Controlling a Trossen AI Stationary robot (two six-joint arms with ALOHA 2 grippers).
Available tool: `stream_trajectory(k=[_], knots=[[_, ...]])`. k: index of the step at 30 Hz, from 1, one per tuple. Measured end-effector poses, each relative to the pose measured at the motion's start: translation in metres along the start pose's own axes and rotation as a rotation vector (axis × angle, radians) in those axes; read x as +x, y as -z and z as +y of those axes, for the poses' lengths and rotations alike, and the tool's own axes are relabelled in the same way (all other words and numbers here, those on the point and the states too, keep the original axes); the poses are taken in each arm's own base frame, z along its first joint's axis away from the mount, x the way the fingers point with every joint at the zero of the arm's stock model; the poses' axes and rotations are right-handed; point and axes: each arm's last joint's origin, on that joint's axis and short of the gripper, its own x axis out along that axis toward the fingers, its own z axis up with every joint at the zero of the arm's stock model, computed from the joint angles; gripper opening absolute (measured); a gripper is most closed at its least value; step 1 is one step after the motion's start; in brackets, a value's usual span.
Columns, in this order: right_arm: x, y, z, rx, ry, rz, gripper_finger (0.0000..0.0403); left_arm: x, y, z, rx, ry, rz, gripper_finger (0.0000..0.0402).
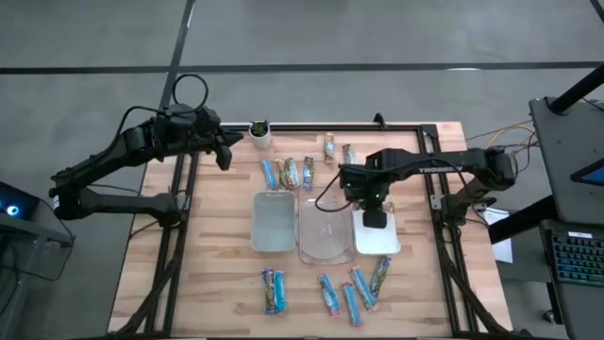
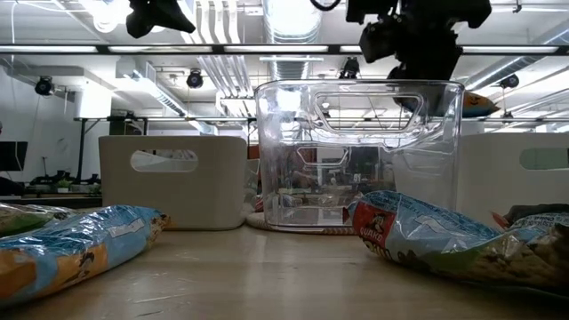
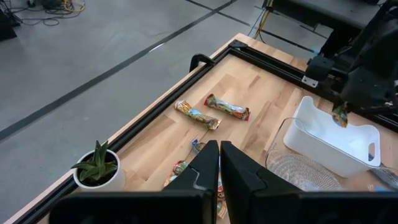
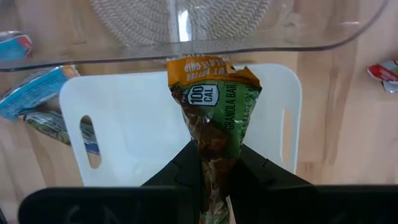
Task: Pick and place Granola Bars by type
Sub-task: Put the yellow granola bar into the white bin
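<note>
My right gripper (image 4: 214,186) is shut on a green and orange granola bar (image 4: 214,112) and hangs over the white tray (image 4: 137,124), the right-hand one of three trays in the table's middle. The left wrist view also shows this bar (image 3: 340,116) above the white tray (image 3: 323,140). The clear tray (image 1: 326,234) and the grey-green tray (image 1: 272,223) lie to its left. Several bars lie near the far edge (image 1: 291,173) and several near the front edge (image 1: 351,300). My left gripper (image 3: 219,163) hovers shut with nothing in it at the far left, by the plant pot (image 1: 260,132). My right gripper pinches the bar between its two fingers (image 4: 186,168) around its middle, from above, pointing down. The bar lies roughly level across the fingertips, its orange end (image 4: 199,67) sticking out sideways, clear of the white tray.
A white pot with a green plant (image 3: 96,171) stands at the table's far left corner. A black frame rail (image 1: 415,127) runs along the far and side edges. Bare wood lies between the trays and the near row of bars.
</note>
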Motion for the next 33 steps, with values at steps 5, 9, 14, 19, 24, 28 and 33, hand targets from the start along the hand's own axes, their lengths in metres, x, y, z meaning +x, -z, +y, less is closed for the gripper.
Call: stream_trajectory(k=[5,9,14,19,24,28,33], knots=[[-0.004,0.004,0.011,-0.033,-0.003,-0.017,0.0047,0.000,0.000,0.000,0.000,0.000,0.000,0.0000],[-0.005,0.006,0.016,-0.052,-0.005,-0.030,0.0047,0.000,0.000,0.000,0.000,0.000,0.000,0.0000],[0.006,0.004,0.013,-0.061,0.019,-0.041,0.0047,0.000,0.000,0.000,0.000,0.000,0.000,0.0000],[0.021,0.006,0.011,-0.061,0.021,-0.023,0.0047,0.000,0.000,0.000,0.000,0.000,0.000,0.0000],[0.037,0.014,0.007,-0.063,0.049,0.027,0.0047,0.000,0.000,0.000,0.000,0.000,0.000,0.0000],[0.047,0.015,0.006,-0.070,0.049,0.007,0.0041,0.000,0.000,0.000,0.000,0.000,0.000,0.0000],[0.055,0.021,0.004,-0.069,0.049,0.011,0.0039,0.000,0.000,0.000,0.000,0.000,0.000,0.0000]])
